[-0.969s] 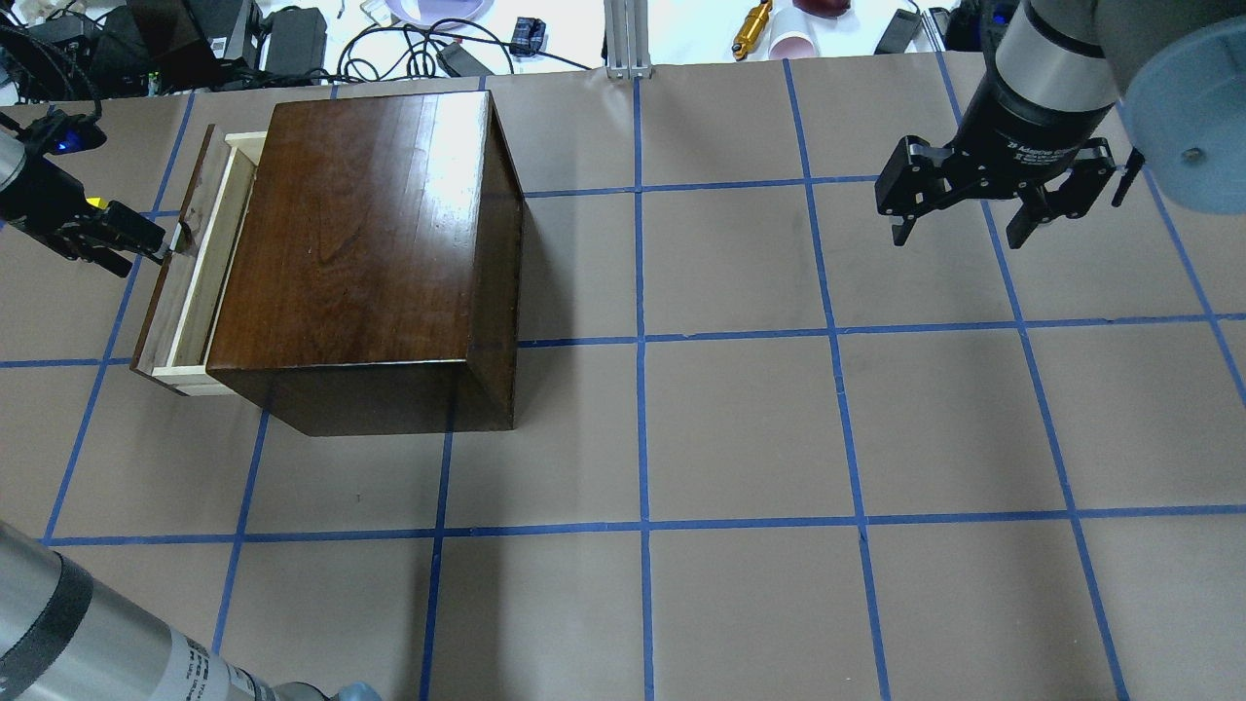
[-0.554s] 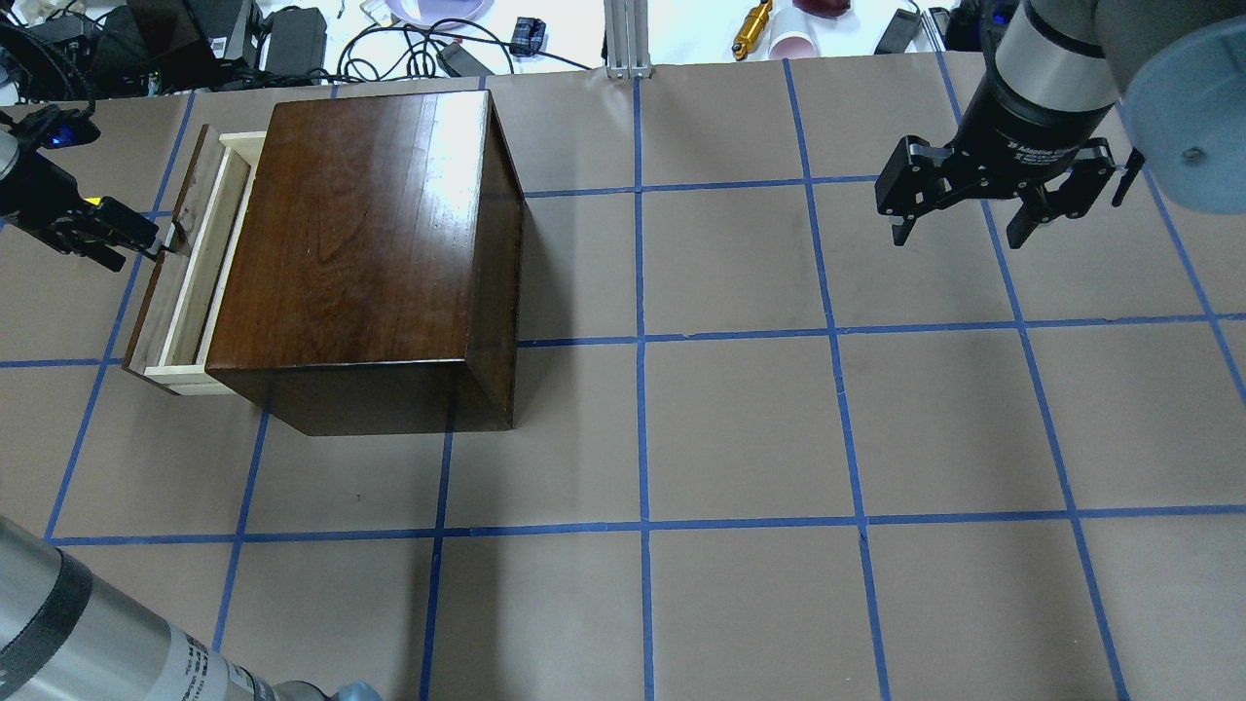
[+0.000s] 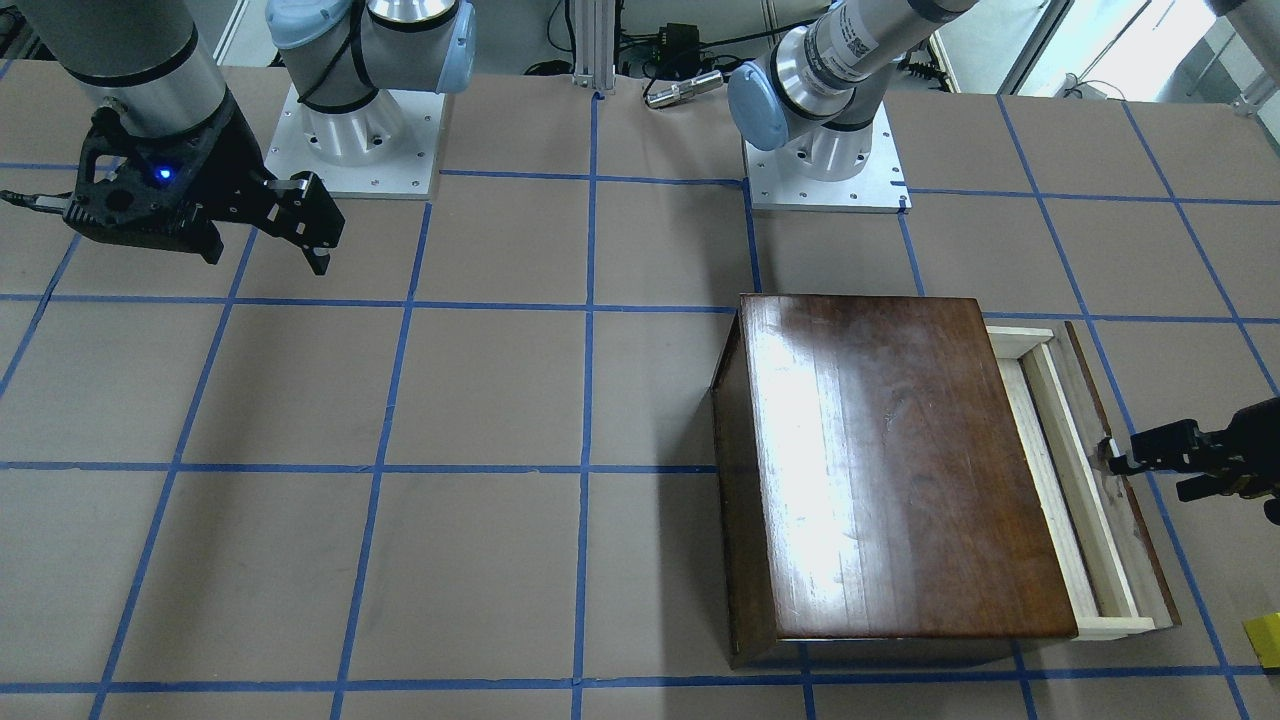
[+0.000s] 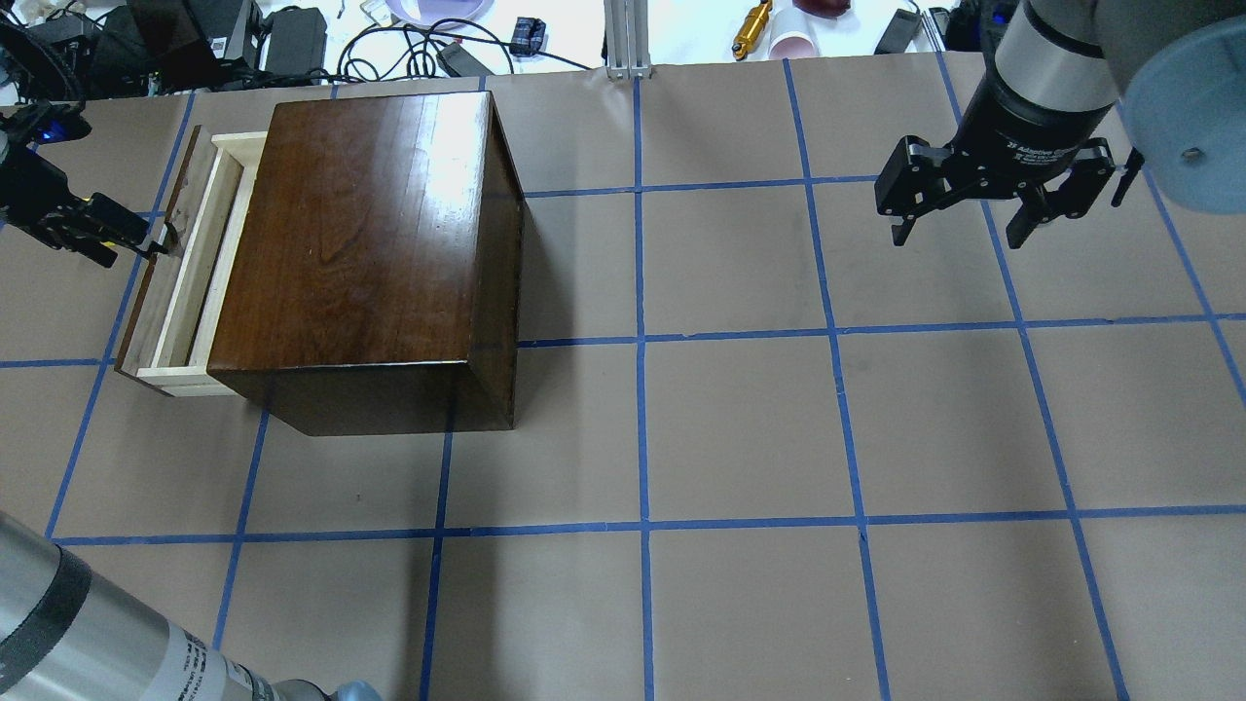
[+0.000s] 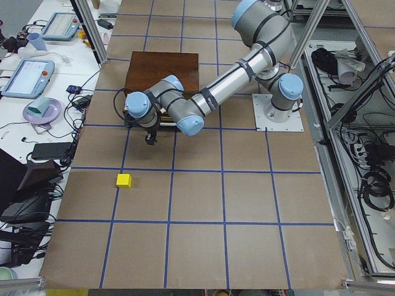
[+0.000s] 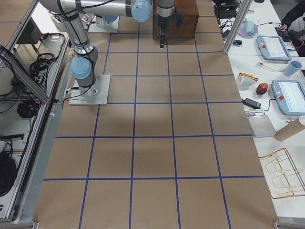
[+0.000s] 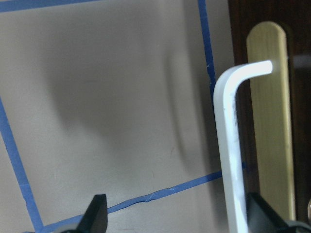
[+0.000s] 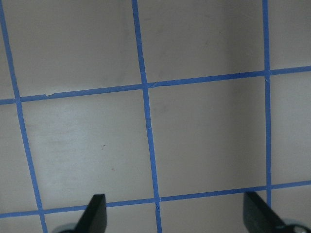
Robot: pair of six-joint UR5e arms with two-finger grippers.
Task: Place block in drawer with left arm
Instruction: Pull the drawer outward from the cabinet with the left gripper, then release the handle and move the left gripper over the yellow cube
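Observation:
The drawer [image 4: 195,263] is partly pulled out of the dark wooden box [image 4: 360,243] toward the left; it also shows in the front view [image 3: 1060,470]. My left gripper [image 4: 131,248] is open at the drawer's front panel, and the silvery handle [image 7: 228,145] lies between its fingers, close to one of them. The yellow block [image 5: 124,180] lies on the table apart from the drawer, past the gripper; it shows at the front view's right edge [image 3: 1262,640]. My right gripper [image 4: 959,239] is open and empty, hanging above the table far to the right.
The box stands on brown paper with a blue tape grid [image 4: 642,341]. Cables, chargers and small items [image 4: 409,39] lie along the far table edge. My left arm's forearm [image 4: 97,633] crosses the near left corner.
The drawer has slid further out to the left, and my left gripper has moved left with its handle. The right arm has not moved.

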